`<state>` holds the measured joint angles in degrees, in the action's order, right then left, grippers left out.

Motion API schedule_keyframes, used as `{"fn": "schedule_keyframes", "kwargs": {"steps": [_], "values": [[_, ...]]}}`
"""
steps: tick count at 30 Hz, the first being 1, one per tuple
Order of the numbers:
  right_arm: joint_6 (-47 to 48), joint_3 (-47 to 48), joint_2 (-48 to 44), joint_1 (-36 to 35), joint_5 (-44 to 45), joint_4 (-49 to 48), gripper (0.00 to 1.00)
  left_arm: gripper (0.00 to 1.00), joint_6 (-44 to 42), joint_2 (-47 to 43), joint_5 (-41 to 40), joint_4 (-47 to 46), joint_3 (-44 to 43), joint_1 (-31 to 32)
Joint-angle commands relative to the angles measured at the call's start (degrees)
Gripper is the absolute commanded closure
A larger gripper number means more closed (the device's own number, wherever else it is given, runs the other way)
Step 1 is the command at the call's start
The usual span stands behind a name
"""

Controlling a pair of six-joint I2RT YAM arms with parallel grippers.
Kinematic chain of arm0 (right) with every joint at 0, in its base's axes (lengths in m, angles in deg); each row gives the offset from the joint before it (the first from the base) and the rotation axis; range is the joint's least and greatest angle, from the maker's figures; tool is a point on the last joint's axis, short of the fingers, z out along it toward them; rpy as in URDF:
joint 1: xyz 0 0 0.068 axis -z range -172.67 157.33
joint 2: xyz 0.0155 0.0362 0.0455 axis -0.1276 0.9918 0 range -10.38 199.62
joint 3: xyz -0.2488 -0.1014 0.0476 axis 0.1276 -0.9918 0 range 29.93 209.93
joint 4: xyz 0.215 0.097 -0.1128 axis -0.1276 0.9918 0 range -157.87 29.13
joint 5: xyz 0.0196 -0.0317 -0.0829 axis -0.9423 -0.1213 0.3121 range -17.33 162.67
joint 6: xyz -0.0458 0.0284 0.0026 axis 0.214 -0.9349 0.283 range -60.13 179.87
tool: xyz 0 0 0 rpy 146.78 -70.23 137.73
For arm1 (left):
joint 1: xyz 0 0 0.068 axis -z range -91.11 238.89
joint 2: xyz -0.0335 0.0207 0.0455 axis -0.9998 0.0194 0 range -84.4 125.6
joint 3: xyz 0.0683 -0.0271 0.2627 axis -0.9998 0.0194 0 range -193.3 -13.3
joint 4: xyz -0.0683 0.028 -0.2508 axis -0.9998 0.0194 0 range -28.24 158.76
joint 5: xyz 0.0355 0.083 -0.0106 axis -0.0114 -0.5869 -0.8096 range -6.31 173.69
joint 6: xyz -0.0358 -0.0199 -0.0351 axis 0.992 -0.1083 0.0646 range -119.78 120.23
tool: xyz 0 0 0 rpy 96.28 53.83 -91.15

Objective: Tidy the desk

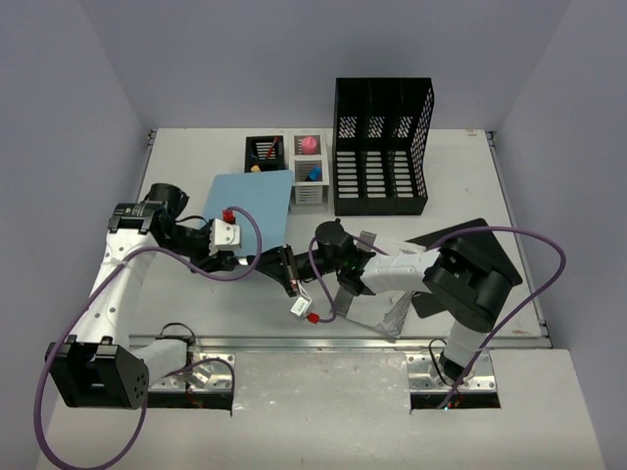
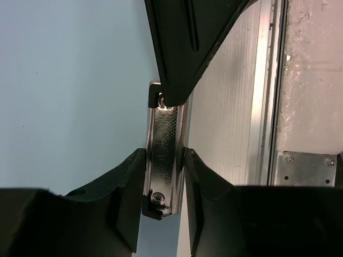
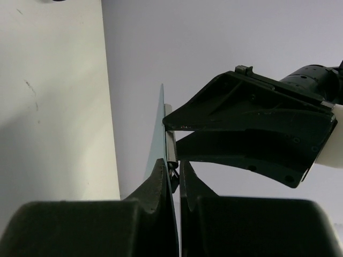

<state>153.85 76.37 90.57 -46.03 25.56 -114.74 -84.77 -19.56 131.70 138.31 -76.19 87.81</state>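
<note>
Light blue clipboard (image 1: pixel 253 201) lies left of centre over the white table (image 1: pixel 235 308), its near edge carrying a metal clip (image 2: pixel 163 139). Whether the board's far edge rests on the table cannot be determined.

Left tool (image 2: pixel 164 155): jaws narrowed to the width of the metal clip, one finger pressed against each long side of it. Grip confirmed in the left wrist view.

Right tool (image 3: pixel 172 163): jaws almost fully together, pinching the thin edge of the clipboard at the clip. The two tools meet at the same clip from opposite sides, fingertips just beside each other.

The table fills the middle of the top view, bounded by pale lilac walls, with a metal rail (image 1: pixel 323 345) along its near edge where both arm bases are bolted.

At the far edge stands a black perforated file rack (image 1: pixel 382 147). Just to its left sit a small black tray (image 1: pixel 265 152) and two white trays (image 1: pixel 310 166), holding pink and blue items too small to identify.
</note>
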Motion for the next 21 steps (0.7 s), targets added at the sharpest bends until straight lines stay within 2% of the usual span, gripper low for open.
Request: {"fn": "schedule_keyframes", "kwargs": {"steps": [1,2,4,5,6,7,8,10,11,13,14,15,16,17,19,21], "values": [[-0.28,1.73,0.04,-0.43,-0.09,-0.41,0.99,0.76,-0.88,-0.77,3.76,-1.75,-1.71,0.55],[-0.63,1.47,-0.05,-0.34,-0.17,-0.76,0.99,0.58,-0.1,-1.29,3.67,-2.19,-1.71,0.55],[-0.63,1.12,-0.83,-0.34,-0.52,-1.9,0.99,0.44,1.57,-2.34,3.32,-4.82,-1.53,0.55],[-0.81,0.68,-1.27,-0.42,-0.87,-1.99,0.99,0.27,3.76,-4.0,2.97,-6.31,-1.01,0.55],[-0.81,0.59,-1.89,-0.43,-0.88,-1.39,0.99,0.16,5.17,-4.89,2.88,-9.55,-0.83,0.64],[-0.81,0.5,-3.02,-0.51,-0.96,-1.03,0.99,0.12,6.32,-5.94,2.62,-11.23,-0.57,0.56],[-0.72,0.32,-3.65,-0.69,-0.96,-0.68,0.99,0.0,9.63,-8.21,2.36,-13.51,-0.13,0.55],[-0.55,0.06,-4.88,-0.95,-0.96,0.29,0.99,0.0,14.91,-10.95,1.74,-22.64,0.75,0.55],[-0.55,-0.03,-6.19,-1.13,-0.79,0.55,0.99,0.0,22.86,-14.79,0.08,-32.68,2.58,0.55],[-0.46,-0.29,-7.6,-1.48,-0.26,1.43,0.99,0.0,33.52,-19.64,-3.78,-45.38,5.83,0.55],[-0.72,-0.55,-9.26,-1.92,0.0,1.78,0.99,0.0,42.88,-24.97,-8.67,-52.05,9.85,0.55],[-0.9,-0.73,-10.32,-2.09,0.87,3.18,0.99,0.0,47.07,-27.46,-11.24,-64.04,11.72,0.55],[-1.94,-0.99,-11.38,-2.62,1.4,3.8,0.99,0.0,53.46,-31.92,-13.88,-69.21,13.66,0.55],[-2.65,-1.78,-13.73,-2.88,2.11,4.15,0.99,0.0,56.14,-33.79,-18.61,-78.83,16.63,0.55],[-4.66,-3.36,-16.38,-3.93,3.69,5.56,0.99,0.0,63.41,-36.52,-25.64,-84.35,17.54,0.55],[-7.21,-4.16,-20.43,-4.99,6.75,6.96,0.99,0.0,67.22,-36.45,-30.93,-86.66,16.14,0.55]]}}
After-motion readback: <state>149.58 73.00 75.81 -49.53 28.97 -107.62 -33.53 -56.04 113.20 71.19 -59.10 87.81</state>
